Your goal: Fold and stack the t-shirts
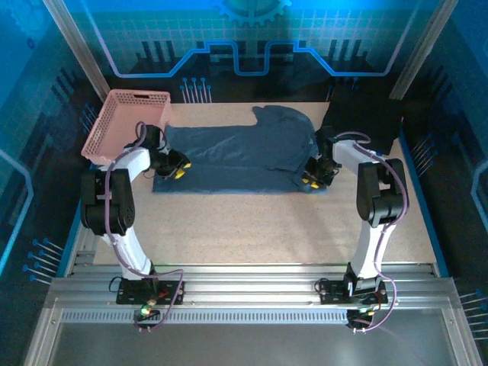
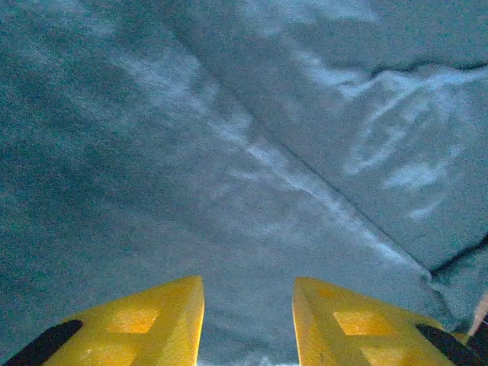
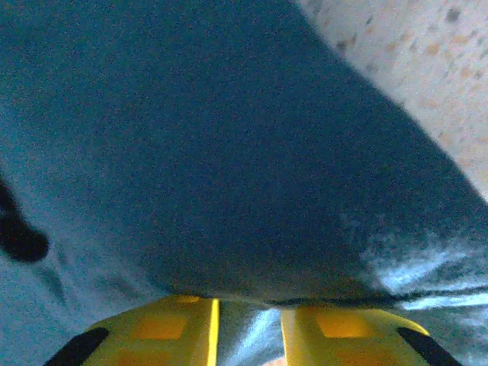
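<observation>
One t-shirt (image 1: 236, 149) lies partly folded mid-bench (image 1: 252, 221), so you have the rest of the folding and all stacking left; the left hand (image 1: 181, 169) sits parted at one edge, while the right hand (image 1: 311, 181) at the other cannot be judged gripping or free.

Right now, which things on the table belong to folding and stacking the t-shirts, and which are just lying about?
Job: slate-blue cloth t-shirt partly folded; dark cloth heap far right, possibly more shirts.
Lying about: pink plastic lattice basket, far left.
</observation>
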Controlling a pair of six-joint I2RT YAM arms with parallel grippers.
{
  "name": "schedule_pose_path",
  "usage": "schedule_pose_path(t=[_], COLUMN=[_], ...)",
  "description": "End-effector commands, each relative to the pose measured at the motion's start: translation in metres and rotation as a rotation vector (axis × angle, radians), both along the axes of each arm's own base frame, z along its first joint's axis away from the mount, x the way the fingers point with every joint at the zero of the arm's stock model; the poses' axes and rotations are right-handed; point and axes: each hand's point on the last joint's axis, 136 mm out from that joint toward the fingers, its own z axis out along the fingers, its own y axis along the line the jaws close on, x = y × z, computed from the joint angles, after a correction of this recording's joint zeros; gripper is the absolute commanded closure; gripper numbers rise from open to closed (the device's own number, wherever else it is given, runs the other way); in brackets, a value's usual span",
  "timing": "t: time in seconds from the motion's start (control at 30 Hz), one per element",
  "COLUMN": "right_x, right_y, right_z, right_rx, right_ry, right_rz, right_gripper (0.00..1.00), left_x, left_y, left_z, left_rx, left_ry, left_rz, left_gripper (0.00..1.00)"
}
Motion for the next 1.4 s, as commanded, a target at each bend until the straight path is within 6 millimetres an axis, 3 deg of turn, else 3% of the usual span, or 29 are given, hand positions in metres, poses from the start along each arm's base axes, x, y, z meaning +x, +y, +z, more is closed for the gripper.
schedule_pose_path(t=[0.0, 0.2, 0.43, 0.5, 0.57, 0.73, 0.9, 1.2, 1.37], right_x=[-0.007, -0.059, -0.116, -0.122, -0.117, -0.092, -0.065, -0.03, -0.031], right_y=[-0.01, -0.039, -0.064, -0.066, -0.058, -0.038, -0.033, -0.035, -0.049], right_z=[-0.003, 0.005, 0.009, 0.006, 0.009, 0.033, 0.039, 0.0, -0.016], right_rx=[-0.105, -0.27, -0.375, -0.364, -0.307, -0.131, -0.048, 0.008, -0.037], right_ry=[0.048, 0.147, 0.203, 0.207, 0.148, -0.045, -0.114, -0.084, -0.038], right_rz=[-0.035, -0.045, -0.02, -0.031, -0.039, -0.077, -0.089, -0.164, -0.205], right_gripper=[0.73, 0.74, 0.71, 0.71, 0.68, 0.44, 0.4, 0.47, 0.69], left_x=[-0.002, -0.059, -0.111, -0.123, -0.13, -0.138, -0.136, -0.135, -0.135], left_y=[0.012, 0.032, 0.033, 0.032, 0.029, 0.027, 0.026, 0.024, 0.025], left_z=[-0.01, -0.046, -0.053, -0.054, -0.054, -0.056, -0.058, -0.054, -0.052], left_rx=[0.07, 0.163, 0.19, 0.197, 0.184, 0.18, 0.172, 0.159, 0.158], left_ry=[0.039, 0.216, 0.285, 0.298, 0.296, 0.279, 0.27, 0.245, 0.232], left_rz=[0.023, 0.068, 0.046, 0.039, 0.03, 0.025, 0.024, 0.026, 0.037], left_gripper=[0.66, 0.69, 0.69, 0.68, 0.67, 0.67, 0.67, 0.67, 0.67])
